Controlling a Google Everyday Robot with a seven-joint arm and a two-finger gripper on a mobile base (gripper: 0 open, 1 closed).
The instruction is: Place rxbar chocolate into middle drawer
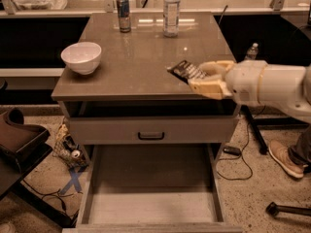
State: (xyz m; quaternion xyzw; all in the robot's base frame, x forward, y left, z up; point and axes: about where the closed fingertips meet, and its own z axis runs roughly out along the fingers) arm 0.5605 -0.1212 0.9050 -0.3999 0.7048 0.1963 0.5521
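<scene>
The rxbar chocolate [183, 70], a flat dark wrapper with pale lettering, is held between the tan fingers of my gripper [196, 77]. The gripper is shut on it and holds it just above the cabinet top's front right edge. The white arm reaches in from the right. The middle drawer [150, 205] is pulled out wide at the bottom of the view, below and left of the gripper. Its pale floor is bare.
A drawer front with a dark bar handle [151, 135] sits above the open drawer. On the cabinet top [141, 57] stand a white bowl [81, 57], a drink can [123, 13] and a clear bottle [171, 9]. A person's shoe [284, 159] and cables lie on the floor at right.
</scene>
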